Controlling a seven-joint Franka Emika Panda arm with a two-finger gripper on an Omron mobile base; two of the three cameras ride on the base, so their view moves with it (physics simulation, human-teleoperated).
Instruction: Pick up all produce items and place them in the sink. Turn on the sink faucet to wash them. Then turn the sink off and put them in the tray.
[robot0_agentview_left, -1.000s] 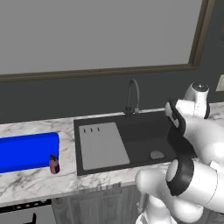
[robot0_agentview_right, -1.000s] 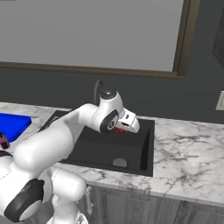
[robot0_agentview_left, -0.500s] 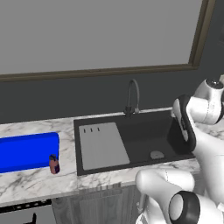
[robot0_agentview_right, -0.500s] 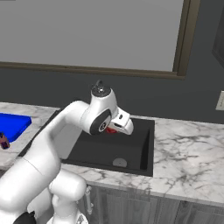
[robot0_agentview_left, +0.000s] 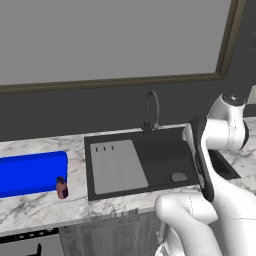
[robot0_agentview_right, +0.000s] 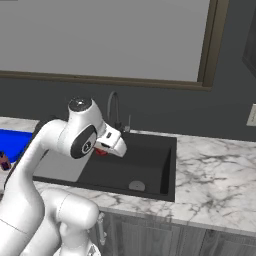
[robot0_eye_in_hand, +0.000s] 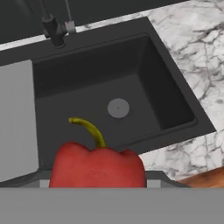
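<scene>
The hand (robot0_agentview_right: 106, 148) grips a red pepper (robot0_eye_in_hand: 97, 165) above the sink (robot0_eye_in_hand: 144, 52), on the near side of its drain (robot0_eye_in_hand: 118, 108). Let go here, it could bounce or roll against the basin wall. Beyond the drain stands the faucet (robot0_eye_in_hand: 53, 26).

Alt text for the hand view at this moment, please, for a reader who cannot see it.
A red bell pepper with a curved yellow-green stem sits close at the bottom of the view, above the black sink and its round grey drain. The faucet base is at the top left, marbled counter at the right.
</scene>
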